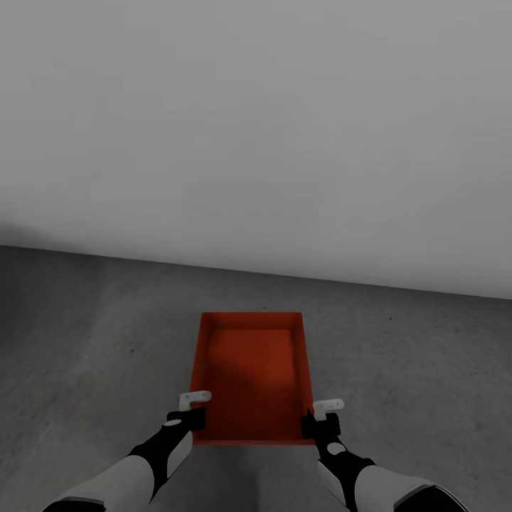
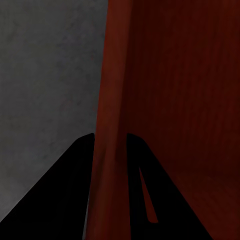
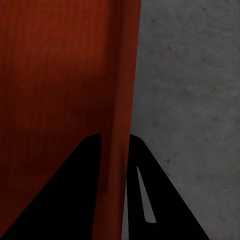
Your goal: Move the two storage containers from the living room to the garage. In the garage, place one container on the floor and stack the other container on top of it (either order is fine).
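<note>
I count one orange-red storage container (image 1: 252, 377) in front of me, open at the top with nothing inside, its long sides running away from me toward a plain white-grey wall (image 1: 256, 128). Below and around it is one dark grey mottled concrete floor (image 1: 99, 341). Two arms reach forward, one on each side of the bin, so two grippers in all.

My left gripper (image 1: 193, 409) sits at the near end of the container's left long wall, and my right gripper (image 1: 323, 418) at the near end of the right long wall. The bin lies between them, its near short wall closest to me and its far short wall toward the grey wall.

In the left wrist view the red wall (image 2: 112, 100) runs straight between my two dark fingers (image 2: 60, 200), one on the outer side over the floor and one inside the bin. The right wrist view shows the same: the wall (image 3: 120, 100) passes between that gripper's fingers (image 3: 65, 195). Both grippers are clamped on the container's side walls.

I cannot tell whether the bin rests on the floor or hangs just above it.
</note>
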Controlling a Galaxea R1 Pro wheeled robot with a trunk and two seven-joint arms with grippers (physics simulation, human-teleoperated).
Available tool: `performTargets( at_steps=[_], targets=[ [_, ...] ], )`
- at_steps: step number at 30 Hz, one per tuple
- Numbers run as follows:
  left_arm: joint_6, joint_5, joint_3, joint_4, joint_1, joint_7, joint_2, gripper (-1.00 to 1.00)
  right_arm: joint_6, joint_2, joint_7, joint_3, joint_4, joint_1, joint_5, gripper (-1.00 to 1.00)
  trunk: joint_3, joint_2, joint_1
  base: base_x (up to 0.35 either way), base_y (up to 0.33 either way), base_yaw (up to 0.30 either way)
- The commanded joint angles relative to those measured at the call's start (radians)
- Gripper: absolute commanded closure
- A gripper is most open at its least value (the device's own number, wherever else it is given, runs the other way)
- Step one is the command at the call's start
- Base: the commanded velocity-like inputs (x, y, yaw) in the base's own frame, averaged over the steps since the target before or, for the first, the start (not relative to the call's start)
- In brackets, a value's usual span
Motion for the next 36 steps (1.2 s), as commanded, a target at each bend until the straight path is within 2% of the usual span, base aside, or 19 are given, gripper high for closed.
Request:
performTargets(
  at_steps=[1, 36],
  targets=[
    [0.002, 0.007, 0.015, 0.002, 0.0, 0.019, 0.002, 1.0, -0.013, 0.0, -0.004, -0.022, -0.002, -0.001, -0.007, 1.0, -0.001, 0.0, 0.0, 0.0, 0.0, 0.0],
    [0.002, 0.007, 0.015, 0.001, 0.0, 0.019, 0.001, 1.0, -0.013, 0.0, -0.004, -0.022, -0.002, -0.001, -0.007, 1.0, -0.001, 0.0, 0.0, 0.0, 0.019, 0.0]
  ],
)
